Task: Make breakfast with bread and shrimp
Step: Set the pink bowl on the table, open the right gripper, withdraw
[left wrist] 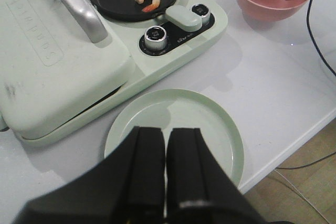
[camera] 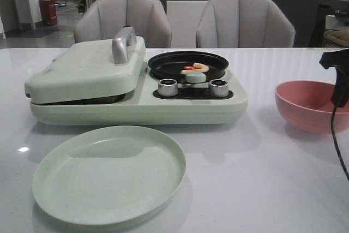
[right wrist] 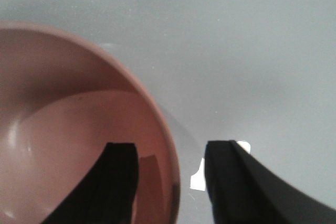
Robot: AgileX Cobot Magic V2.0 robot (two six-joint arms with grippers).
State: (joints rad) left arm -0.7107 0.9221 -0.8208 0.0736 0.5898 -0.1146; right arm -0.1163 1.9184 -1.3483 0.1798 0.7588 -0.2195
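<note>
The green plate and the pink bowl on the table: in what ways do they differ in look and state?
The green plate is pale green, wide and shallow, while the pink bowl is pink, deeper and narrower. The plate lies in front of the breakfast maker; the bowl stands to its right. The right gripper is open with the bowl's rim between its fingers; the left gripper hangs shut over the plate. Both dishes are round and hold no food.
</note>
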